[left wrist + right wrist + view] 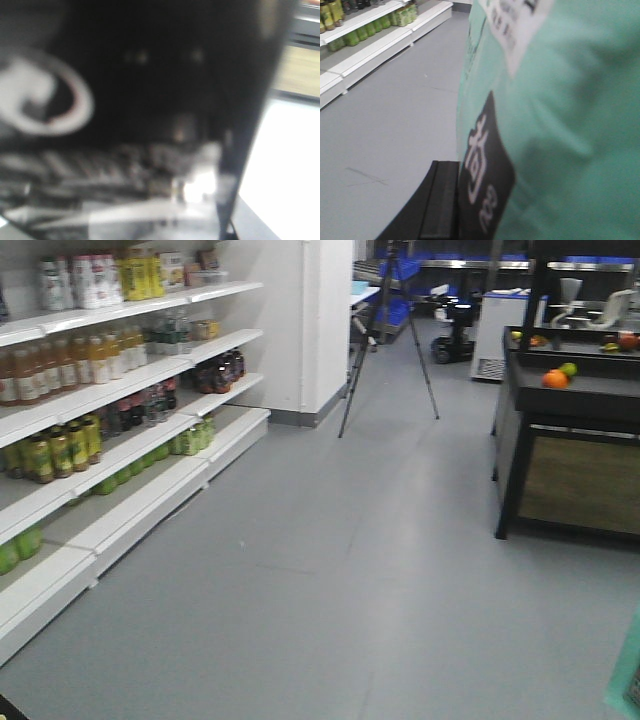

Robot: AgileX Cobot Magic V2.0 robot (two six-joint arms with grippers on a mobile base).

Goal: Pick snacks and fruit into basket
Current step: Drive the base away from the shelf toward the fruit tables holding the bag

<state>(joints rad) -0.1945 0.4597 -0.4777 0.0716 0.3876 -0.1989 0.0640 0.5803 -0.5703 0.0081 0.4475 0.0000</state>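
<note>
In the front-facing view you're looking down a shop aisle. Shelves (150,430) run along your left, stocked with bottles (60,445), and a tripod (385,340) stands further back on the grey floor (350,570). To your right is a dark display table (590,390) carrying the fruit: an orange (555,379) with a green fruit (569,369) touching it from behind, and a few more pieces further back that are too small to name. A corner of the teal pouch (625,670) pokes in at the lower right edge, above the floor.

The left wrist view gives you very little, since it is badly blurred. A dark surface (150,75) fills nearly all of it, with a white ring mark (45,97) on its left part and a bright strip of floor (285,165) at the right. You cannot tell from this whether the left gripper is wide, narrow or holding anything.

In the right wrist view the teal pouch (570,125) crowds the lens, and it has a black label (485,175) with white characters and a white label (520,25) near the top. One black finger (437,205) of the right gripper (467,215) lies against the pouch's lower edge. The pouch hangs clear of the floor (395,125), so your right gripper is clamped on it. The shelves (375,35) with green bottles (365,32) show at the upper left.
</note>
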